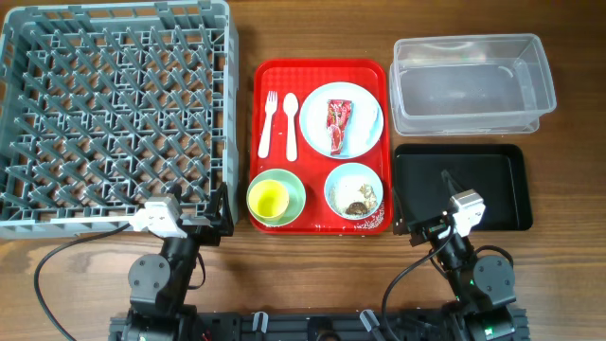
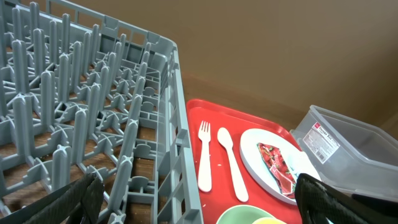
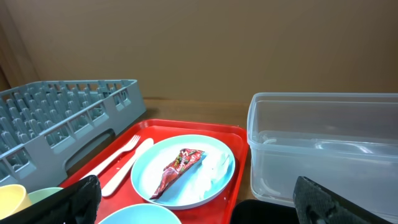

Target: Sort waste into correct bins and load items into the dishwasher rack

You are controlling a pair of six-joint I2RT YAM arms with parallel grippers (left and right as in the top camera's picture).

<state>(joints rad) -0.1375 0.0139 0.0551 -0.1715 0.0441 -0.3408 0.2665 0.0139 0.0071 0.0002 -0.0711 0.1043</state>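
Note:
The grey dishwasher rack [image 1: 230, 95] fills the left. On the red serving tray, a pale blue plate [image 1: 317, 109] holds the red-and-white wrapper [image 1: 338, 126] and a white scrap [image 3: 214, 168]. A white fork [image 1: 267, 123] and spoon [image 1: 292, 125] lie left of it. One bowl [image 1: 295, 194] holds the yellow cup [image 1: 268, 199]. The other bowl [image 1: 331, 185] holds beige crumbs [image 1: 358, 201]. The clear tub [image 1: 473, 90] and black tray [image 1: 492, 180] sit to the right. My left gripper [image 1: 204, 220] [image 2: 199, 205] is open and empty at the rack's front right corner. My right gripper [image 1: 431, 227] [image 3: 205, 205] is open and empty at the black tray's front left corner.
The red serving tray [image 1: 312, 166] lies between the rack and the bins. Bare wooden table shows along the front edge, where both arm bases and their cables sit.

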